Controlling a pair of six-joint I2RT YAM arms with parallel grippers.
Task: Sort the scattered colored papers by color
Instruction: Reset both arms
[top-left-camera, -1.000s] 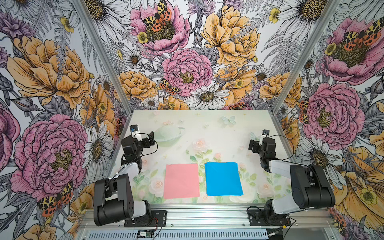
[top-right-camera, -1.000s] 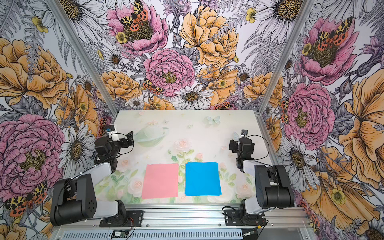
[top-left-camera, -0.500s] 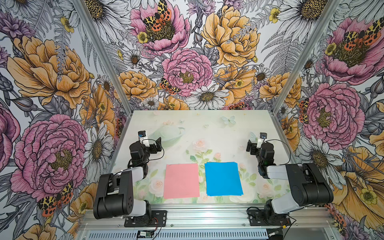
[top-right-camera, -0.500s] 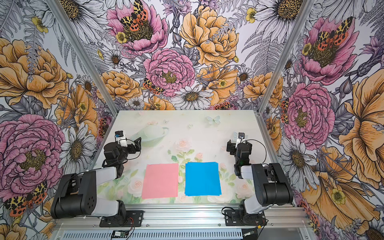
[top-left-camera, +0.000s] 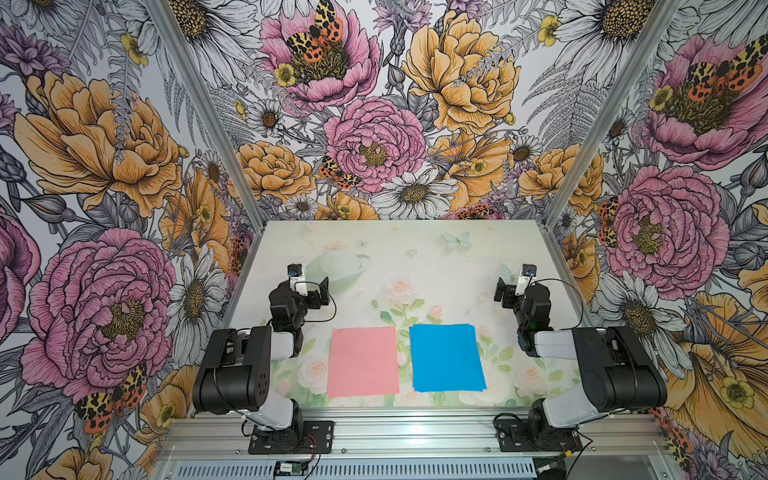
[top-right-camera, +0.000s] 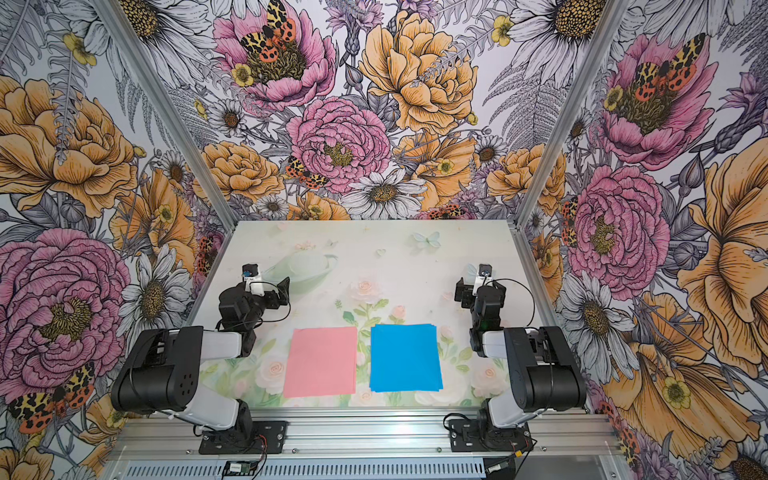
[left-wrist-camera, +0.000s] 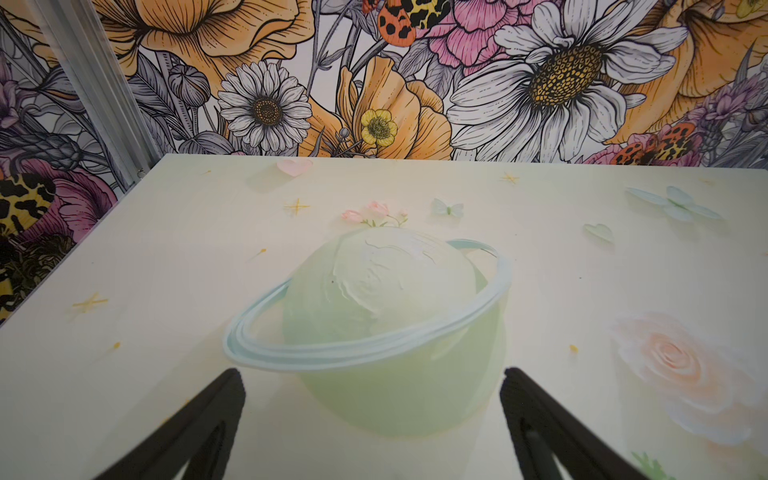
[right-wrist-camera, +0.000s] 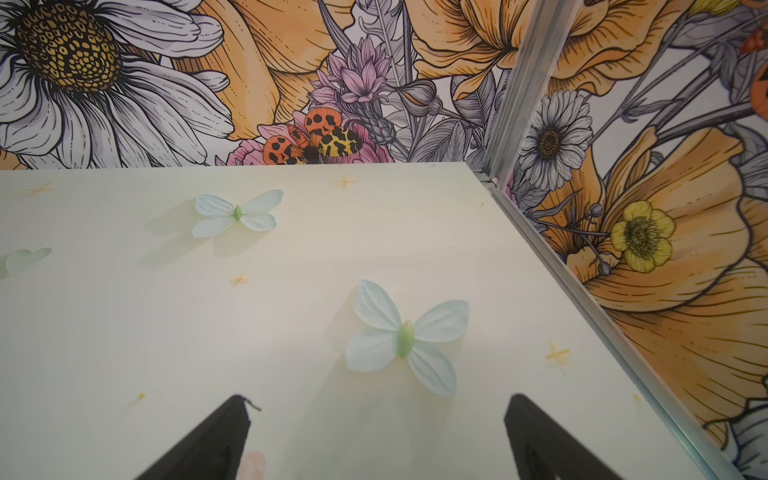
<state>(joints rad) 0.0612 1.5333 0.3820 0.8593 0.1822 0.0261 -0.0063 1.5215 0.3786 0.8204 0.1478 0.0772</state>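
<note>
Only the left gripper has swung inward over the last second; the papers haven't shifted. Pink stack (top-left-camera: 362, 361) lies flat on the table (top-left-camera: 415, 257), edges square. Blue stack (top-left-camera: 446, 358) sits just beside it on the right-arm side, with a thin strip of table between and no overlap. Blue's far corner shows slightly fanned edges, so it holds several sheets; pink's count isn't readable.

Left gripper (top-left-camera: 321, 290) hangs beyond the pink stack's far left corner, off the paper. Right gripper (top-left-camera: 502, 291) is well apart from the pink stack, past the blue one. In the wrist views, left gripper (left-wrist-camera: 372, 378) and right gripper (right-wrist-camera: 376, 405) have their jaws spread wide with only printed table between them, nothing held.

Looks sorted, so my read is the arms are parking. To do that well, keep the wrists high, retract away from the pink stack, and make no pass over either pile, since thin sheets likely slide easily. Squaring up blue is optional.
</note>
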